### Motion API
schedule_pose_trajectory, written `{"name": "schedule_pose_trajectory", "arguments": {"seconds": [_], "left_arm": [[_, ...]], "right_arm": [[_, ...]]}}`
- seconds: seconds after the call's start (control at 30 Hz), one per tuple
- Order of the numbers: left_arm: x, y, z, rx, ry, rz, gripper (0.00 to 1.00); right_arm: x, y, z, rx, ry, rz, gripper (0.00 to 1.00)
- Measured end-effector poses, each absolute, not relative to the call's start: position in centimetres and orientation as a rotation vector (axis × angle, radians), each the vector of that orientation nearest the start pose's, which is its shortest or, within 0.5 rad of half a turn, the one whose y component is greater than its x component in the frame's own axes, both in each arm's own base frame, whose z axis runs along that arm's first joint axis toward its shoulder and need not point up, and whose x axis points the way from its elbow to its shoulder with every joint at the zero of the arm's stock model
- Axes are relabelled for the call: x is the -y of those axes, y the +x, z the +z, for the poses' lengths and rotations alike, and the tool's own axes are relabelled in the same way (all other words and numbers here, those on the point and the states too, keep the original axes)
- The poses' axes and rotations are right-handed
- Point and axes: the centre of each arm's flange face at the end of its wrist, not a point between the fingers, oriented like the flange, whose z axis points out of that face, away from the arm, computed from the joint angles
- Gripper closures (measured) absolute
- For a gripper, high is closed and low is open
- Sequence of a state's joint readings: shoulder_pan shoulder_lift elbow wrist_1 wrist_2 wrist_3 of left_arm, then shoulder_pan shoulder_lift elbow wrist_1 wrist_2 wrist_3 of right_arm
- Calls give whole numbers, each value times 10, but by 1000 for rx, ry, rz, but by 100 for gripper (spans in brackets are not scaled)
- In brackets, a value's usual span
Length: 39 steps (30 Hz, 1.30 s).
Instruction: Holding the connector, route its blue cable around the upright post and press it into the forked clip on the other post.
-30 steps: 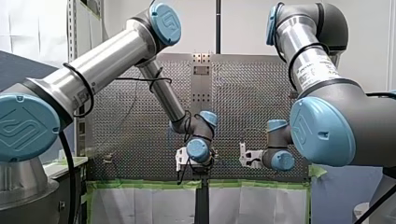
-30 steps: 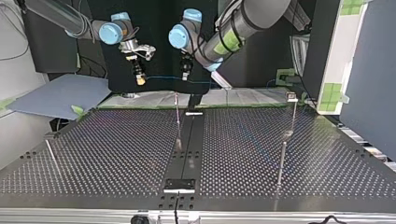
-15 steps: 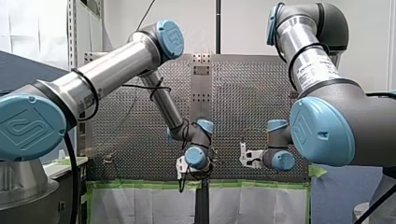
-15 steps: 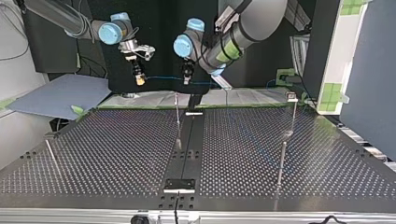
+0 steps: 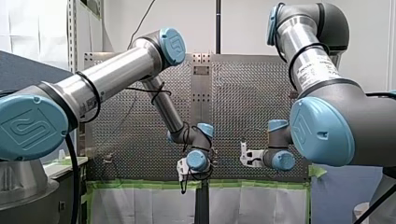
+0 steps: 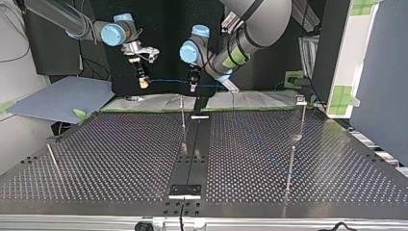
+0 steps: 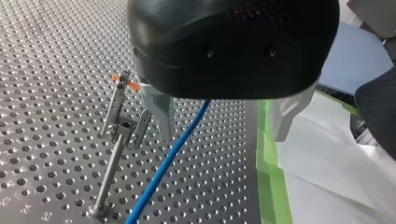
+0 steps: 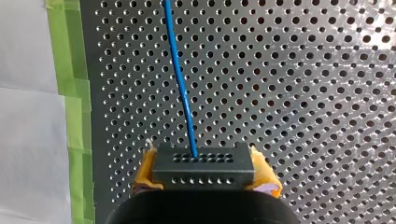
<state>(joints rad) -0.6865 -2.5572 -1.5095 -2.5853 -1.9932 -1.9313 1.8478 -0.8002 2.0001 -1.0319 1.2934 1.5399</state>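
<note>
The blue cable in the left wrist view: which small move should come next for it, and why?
Probably shut my left pincer on the blue cable. Its fingers stand apart with the cable running free between them, while my right pincer is shut on the connector. The forked clip stands close beside one finger, and the cable is not yet in it.

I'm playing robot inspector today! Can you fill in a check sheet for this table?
Surface: perforated metal table, with thin posts standing on it.
Job's things: black connector in my right gripper; forked clip on its post, with the blue cable beside it, not in it.
Clutter: nothing seen.
Grippers: right gripper shut on the connector, yellow pads; left gripper open, cable passing between its fingers.
Cables: blue cable runs from connector through left gripper.
Surroundings: green tape and white paper along the table edge.
</note>
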Motion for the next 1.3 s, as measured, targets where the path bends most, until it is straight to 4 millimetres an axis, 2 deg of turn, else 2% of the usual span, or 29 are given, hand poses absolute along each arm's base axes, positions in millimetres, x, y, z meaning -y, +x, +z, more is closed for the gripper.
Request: {"name": "schedule_pose_trajectory", "arguments": {"seconds": [0.33,0.37,0.4,0.43,0.47,0.5,0.57,0.6,0.63,0.67,1.03,1.3], "left_arm": [[476,443,-39,-1866,-5,-287,0],[475,443,-39,-1865,-4,-283,13],[475,443,-39,-1864,-2,-277,13],[475,443,-39,-1862,1,-268,25],[474,443,-39,-1861,4,-260,50],[474,444,-38,-1860,8,-253,50],[473,444,-39,-1859,12,-237,76],[472,444,-39,-1858,11,-230,76],[472,444,-39,-1856,9,-220,97],[471,444,-38,-1854,6,-212,100],[469,444,-37,-1838,-12,-179,100],[472,434,-37,-1853,15,-129,100]], "right_arm": [[453,296,-12,989,1753,1504,100],[453,296,-12,989,1753,1504,100],[453,296,-12,989,1753,1504,100],[453,295,-12,990,1753,1504,100],[452,295,-12,990,1753,1504,100],[452,295,-12,990,1753,1504,100],[453,295,-12,991,1753,1504,100],[453,295,-12,991,1753,1504,100],[453,295,-12,991,1753,1504,100],[453,295,-12,992,1753,1504,100],[453,295,-12,993,1750,1507,100],[455,296,-11,1009,1743,1519,100]]}}
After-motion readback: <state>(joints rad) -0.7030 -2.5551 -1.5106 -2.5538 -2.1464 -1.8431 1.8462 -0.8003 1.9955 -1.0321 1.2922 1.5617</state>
